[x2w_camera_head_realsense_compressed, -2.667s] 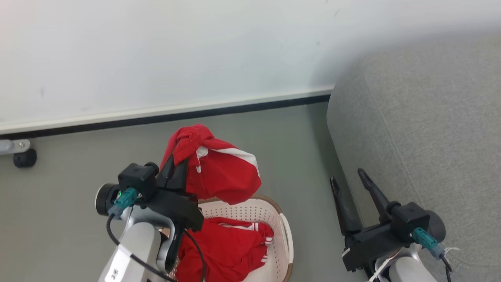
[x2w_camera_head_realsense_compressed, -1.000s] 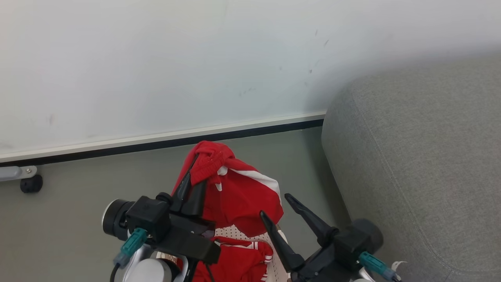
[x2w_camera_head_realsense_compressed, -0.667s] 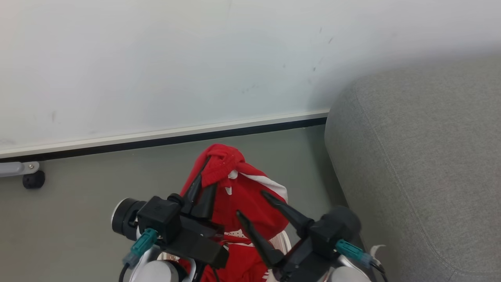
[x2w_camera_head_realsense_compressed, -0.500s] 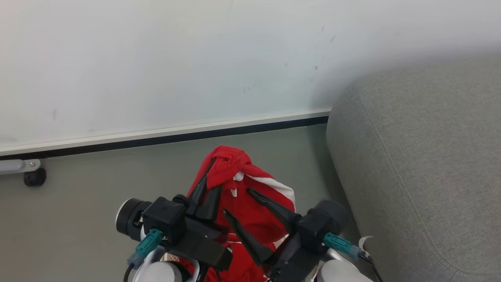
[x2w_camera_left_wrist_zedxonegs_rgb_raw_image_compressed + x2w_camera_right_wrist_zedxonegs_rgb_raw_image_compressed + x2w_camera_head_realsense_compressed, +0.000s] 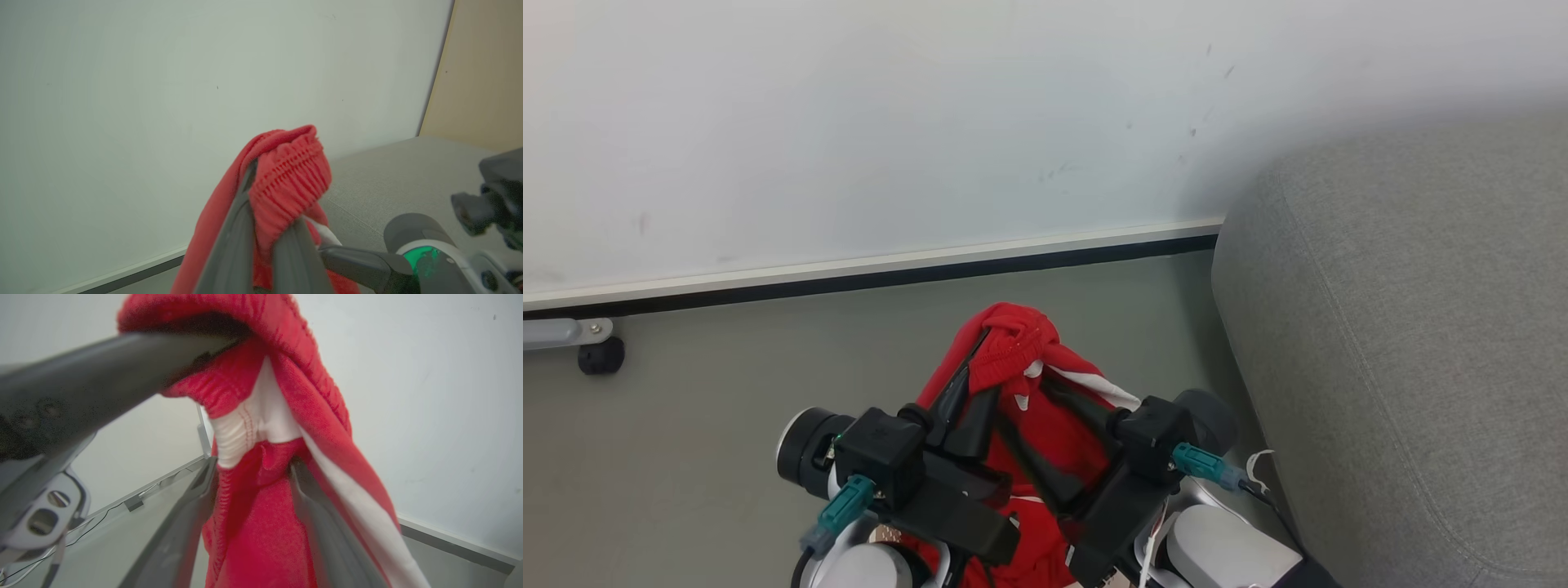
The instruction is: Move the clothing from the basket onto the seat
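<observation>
Head view shows your left tool (image 5: 994,362) pinching the clothing (image 5: 1054,425) by its waistband (image 5: 1013,347), so it hangs over the floor (image 5: 727,343), left of the seat (image 5: 1405,327). Your right tool (image 5: 1023,398) is spread, straddling it just below. Close on only a thin fold, or free the left early, and it likely slips to the floor; the tools may also clash.

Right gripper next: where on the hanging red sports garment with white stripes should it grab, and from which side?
Just below the bunched elastic waistband that the left gripper pinches, beside the white stripe. Come from the robot's right: the red, white-striped fabric garment hangs there in a narrow fold, and the open right gripper straddles it.
</observation>
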You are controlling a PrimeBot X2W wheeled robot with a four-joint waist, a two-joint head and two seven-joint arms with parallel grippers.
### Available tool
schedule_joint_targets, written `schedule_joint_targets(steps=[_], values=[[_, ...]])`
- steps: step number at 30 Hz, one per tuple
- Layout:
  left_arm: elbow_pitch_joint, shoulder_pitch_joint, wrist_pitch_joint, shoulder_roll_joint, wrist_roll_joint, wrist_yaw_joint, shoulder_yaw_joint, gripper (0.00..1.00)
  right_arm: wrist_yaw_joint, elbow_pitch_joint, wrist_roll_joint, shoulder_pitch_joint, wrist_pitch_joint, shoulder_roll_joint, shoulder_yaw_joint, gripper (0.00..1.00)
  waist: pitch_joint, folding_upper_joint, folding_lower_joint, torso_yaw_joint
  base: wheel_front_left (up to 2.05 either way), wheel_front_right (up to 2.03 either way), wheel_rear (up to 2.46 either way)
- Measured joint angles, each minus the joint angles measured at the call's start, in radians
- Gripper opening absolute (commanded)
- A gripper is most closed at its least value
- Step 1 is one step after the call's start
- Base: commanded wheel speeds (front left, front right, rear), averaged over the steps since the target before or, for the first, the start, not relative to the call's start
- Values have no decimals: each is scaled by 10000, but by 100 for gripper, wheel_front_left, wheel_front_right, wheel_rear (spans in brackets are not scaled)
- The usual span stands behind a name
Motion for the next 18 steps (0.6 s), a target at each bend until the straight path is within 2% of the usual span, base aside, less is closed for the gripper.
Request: schedule_joint_targets(steps=[1,11,12,14,17,18], values=[[-17,-10,2,-2,0,0,-10,0,-6,59,92,-65,-2,2,59,0,7,0,0,5,0,0,0],[-75,-65,21,-23,-6,2,-38,0,-173,541,802,-444,-105,4,431,0,45,0,0,25,0,0,0],[-75,-65,35,-23,-6,2,-38,3,-178,579,882,-445,-148,6,430,0,44,0,0,23,0,0,0],[-75,-65,84,-19,-4,0,-48,25,-180,650,957,-446,-194,6,412,0,39,0,0,14,0,0,0],[-75,-62,94,15,-4,-52,-61,46,-167,788,1045,-462,-280,13,276,0,31,0,0,-8,0,0,0],[-75,-58,96,38,-4,-71,-69,69,-165,848,1053,-472,-286,13,205,0,29,0,0,-16,0,0,0]])
